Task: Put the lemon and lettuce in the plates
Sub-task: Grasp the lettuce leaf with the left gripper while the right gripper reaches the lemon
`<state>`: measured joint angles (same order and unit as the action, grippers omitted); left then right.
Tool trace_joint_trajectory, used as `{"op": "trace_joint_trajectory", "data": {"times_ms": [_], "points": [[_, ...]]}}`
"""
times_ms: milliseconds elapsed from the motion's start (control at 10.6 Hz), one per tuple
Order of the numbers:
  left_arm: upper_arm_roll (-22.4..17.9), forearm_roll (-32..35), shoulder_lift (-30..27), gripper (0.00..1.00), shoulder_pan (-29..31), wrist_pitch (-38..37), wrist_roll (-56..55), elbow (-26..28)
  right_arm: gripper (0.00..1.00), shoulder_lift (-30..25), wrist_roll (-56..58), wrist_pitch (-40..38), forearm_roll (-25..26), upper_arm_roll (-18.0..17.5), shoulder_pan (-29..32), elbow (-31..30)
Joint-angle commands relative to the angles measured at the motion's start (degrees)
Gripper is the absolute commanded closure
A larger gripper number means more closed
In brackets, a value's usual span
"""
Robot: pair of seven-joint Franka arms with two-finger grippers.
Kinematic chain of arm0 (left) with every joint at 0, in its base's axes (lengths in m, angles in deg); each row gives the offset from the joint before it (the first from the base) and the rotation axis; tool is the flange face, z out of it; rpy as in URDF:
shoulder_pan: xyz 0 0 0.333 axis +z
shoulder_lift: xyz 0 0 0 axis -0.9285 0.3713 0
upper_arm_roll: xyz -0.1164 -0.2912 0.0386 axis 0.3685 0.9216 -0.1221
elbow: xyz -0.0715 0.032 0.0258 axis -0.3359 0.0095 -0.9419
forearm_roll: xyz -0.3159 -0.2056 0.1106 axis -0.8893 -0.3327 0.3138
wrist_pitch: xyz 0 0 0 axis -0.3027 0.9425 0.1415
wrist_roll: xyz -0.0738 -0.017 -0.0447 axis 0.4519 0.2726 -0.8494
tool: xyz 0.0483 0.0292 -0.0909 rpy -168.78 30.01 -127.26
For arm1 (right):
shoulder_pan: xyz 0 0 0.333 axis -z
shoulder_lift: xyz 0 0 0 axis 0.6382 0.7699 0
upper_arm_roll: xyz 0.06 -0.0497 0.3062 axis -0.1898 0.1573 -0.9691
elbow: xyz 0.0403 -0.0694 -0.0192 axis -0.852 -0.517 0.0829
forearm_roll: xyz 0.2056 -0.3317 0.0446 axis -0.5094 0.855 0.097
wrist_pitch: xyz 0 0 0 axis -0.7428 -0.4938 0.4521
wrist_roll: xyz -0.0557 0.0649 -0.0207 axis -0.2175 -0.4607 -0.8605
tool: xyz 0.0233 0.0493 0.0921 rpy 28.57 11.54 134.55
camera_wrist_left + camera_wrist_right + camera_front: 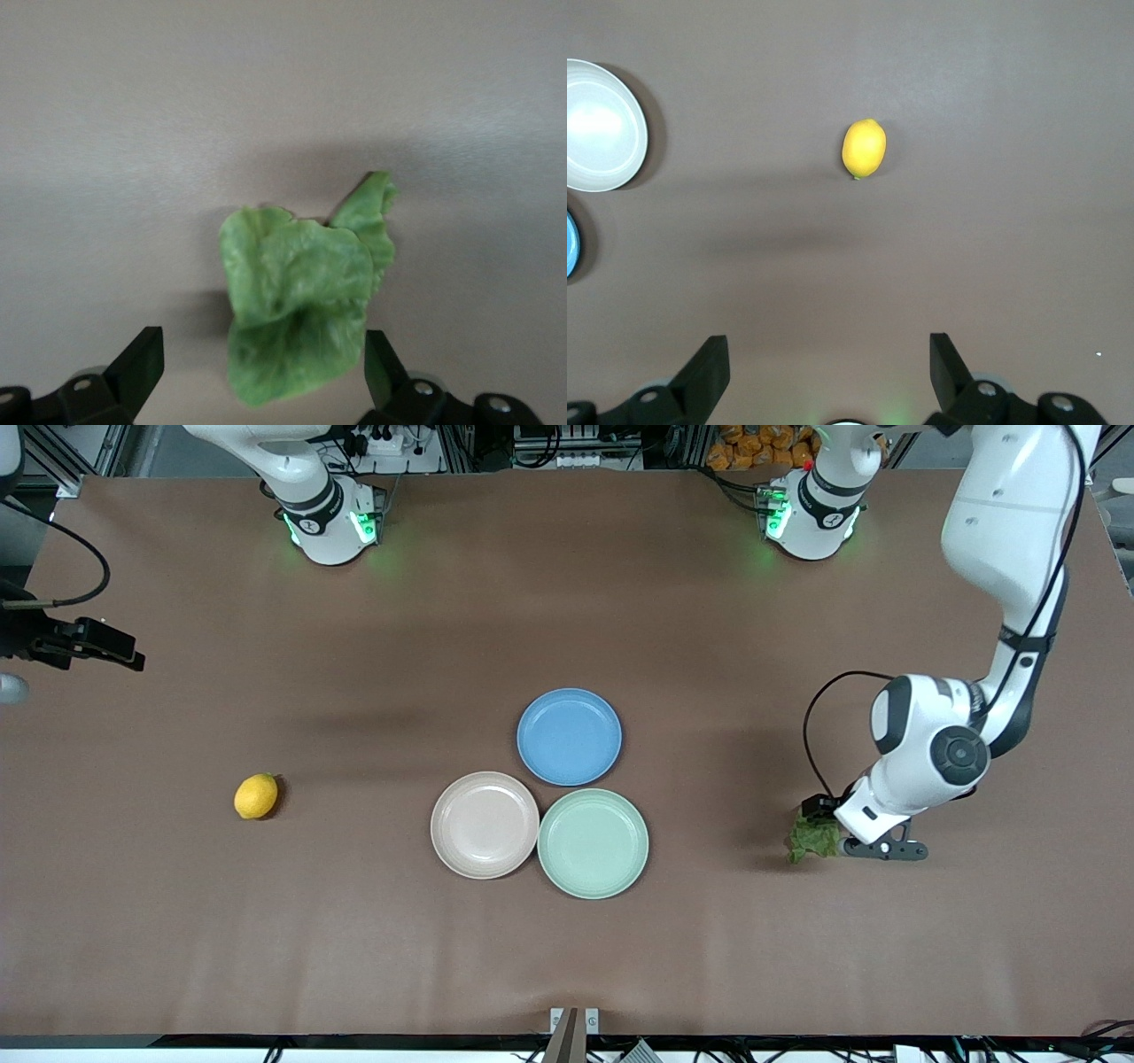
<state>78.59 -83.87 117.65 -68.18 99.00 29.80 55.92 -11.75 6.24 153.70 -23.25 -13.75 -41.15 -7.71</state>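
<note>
The lettuce (811, 840) is a green wrinkly leaf lying on the table toward the left arm's end. My left gripper (819, 825) is low over it and open. In the left wrist view the lettuce (297, 292) reaches in between the spread fingers of the left gripper (261, 363), which do not close on it. The lemon (256, 795) lies on the table toward the right arm's end and also shows in the right wrist view (864, 148). My right gripper (111, 646) is up in the air, open and empty (828, 363). The beige-pink plate (485, 825) and the mint green plate (593, 842) lie side by side, both bare.
A blue plate (569, 736) lies just farther from the front camera than the other two plates, touching them. In the right wrist view the beige-pink plate (598, 124) and the blue plate's edge (570, 243) show. The brown table (354, 939) is bare elsewhere.
</note>
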Motion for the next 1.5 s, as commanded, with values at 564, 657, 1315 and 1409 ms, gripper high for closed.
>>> {"op": "trace_joint_trajectory", "data": {"times_ms": [564, 657, 1315, 1409], "points": [[-0.2, 1.4, 5.4, 1.0, -1.8, 0.5, -7.0, -5.9, 0.0, 6.0, -0.1, 11.8, 0.0, -0.4, 0.2, -6.1], [-0.2, 1.5, 5.1, 1.0, -1.9, 0.5, -7.1, -5.9, 0.0, 6.1, -0.2, 15.9, 0.0, -0.4, 0.1, -9.0], [0.3, 1.5, -0.6, 1.0, -12.3, 0.3, -18.3, -7.3, 0.0, 9.1, -0.3, 34.0, -0.1, -0.5, 0.0, -19.5], [0.3, 1.4, -1.0, 1.0, -14.5, 0.3, -20.6, -7.9, 0.0, 9.9, -0.4, 36.6, -0.1, -0.5, 0.1, -20.8]]}}
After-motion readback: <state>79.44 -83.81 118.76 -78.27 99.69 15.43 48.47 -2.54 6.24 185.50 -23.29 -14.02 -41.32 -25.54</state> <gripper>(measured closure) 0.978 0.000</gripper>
